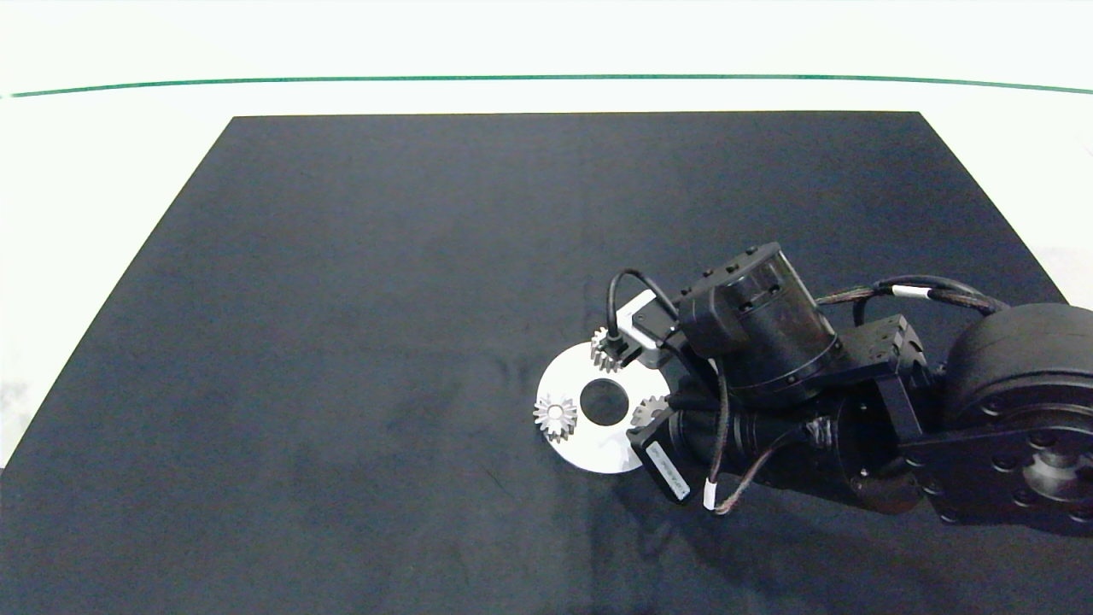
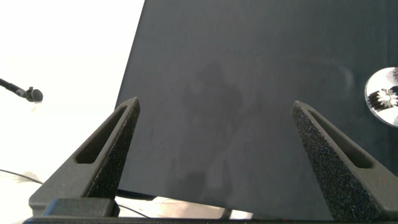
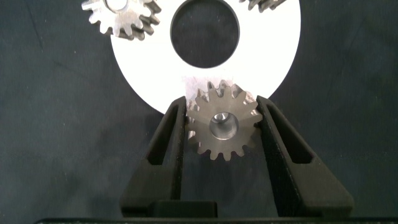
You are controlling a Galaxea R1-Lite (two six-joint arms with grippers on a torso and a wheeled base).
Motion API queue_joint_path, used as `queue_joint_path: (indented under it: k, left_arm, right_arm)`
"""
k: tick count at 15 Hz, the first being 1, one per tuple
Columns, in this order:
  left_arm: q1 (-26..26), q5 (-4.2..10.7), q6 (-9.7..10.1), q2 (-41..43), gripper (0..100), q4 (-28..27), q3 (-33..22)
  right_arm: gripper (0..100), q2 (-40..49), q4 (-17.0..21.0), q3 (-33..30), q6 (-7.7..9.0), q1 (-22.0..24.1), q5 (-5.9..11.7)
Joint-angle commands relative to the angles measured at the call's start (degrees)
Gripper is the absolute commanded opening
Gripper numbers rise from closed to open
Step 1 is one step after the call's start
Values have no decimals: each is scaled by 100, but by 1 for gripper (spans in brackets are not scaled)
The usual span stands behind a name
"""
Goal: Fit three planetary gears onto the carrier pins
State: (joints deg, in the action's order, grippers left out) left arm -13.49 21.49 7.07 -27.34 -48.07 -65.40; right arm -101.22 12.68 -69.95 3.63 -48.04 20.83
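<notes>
The white disc [image 1: 589, 453] lies on the dark mat, right of centre. One planetary gear [image 1: 555, 416] sits on the disc's left side, with a white carrier pin [image 3: 115, 5] showing in its bore. A second gear [image 1: 606, 350] is at the disc's far side, partly hidden by a cable. My right gripper [image 3: 222, 106] is shut on the third gear [image 3: 222, 122] at the disc's [image 3: 273, 56] right rim; the pin under it is hidden. Away to the left, outside the head view, my left gripper [image 2: 214, 109] hangs open above the mat.
The right arm [image 1: 768, 342] and its cables cover the disc's right side. The dark mat [image 1: 341, 342] spreads to the left and back, with a white floor and a green line [image 1: 546, 78] beyond it.
</notes>
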Motion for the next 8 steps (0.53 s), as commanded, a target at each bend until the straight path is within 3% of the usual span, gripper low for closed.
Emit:
queue_joint_path:
  k: [1,8]
  left_arm:
    - [5,13,5,1,100,-27,1]
    - [-13,13,5,36,100,-115,-16]
  right_arm:
    - [4,-30,-11,16,6,-3,8]
    - [4,-109,-11,8,-3,5,0]
